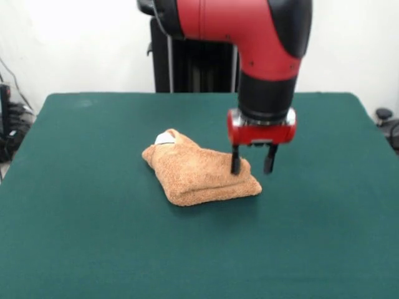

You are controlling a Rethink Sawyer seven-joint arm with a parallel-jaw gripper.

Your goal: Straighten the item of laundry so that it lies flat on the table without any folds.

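Hanging straight down from the red and black arm (249, 31), the end effector (253, 166) has its two dark fingers (236, 161) spread apart with a clear gap between them and nothing gripped. One finger, the one toward the picture's left, stands against the right-hand end of the towel (199, 171), its tip overlapping the cloth's upper edge; whether it presses into the fabric or only stands just in front of it cannot be told from this view. The other finger hangs beside the towel's right end, over bare green surface, apart from the cloth. Above the fingers sits a red collar (261, 128) with a pale rim, and above that the black wrist section joins the thick red elbow that bends off toward the upper left. The orange-tan towel lies bunched in a thick, folded wedge a little left of the counter's middle, wider at its front and right, narrowing toward the back left. A small white label (164, 138) shows at that back-left end, on top of the cloth. The dark green counter (93, 237) spreads wide around the towel on every side. Behind the counter stands a black upright column (187, 65) against a white wall (68, 43).
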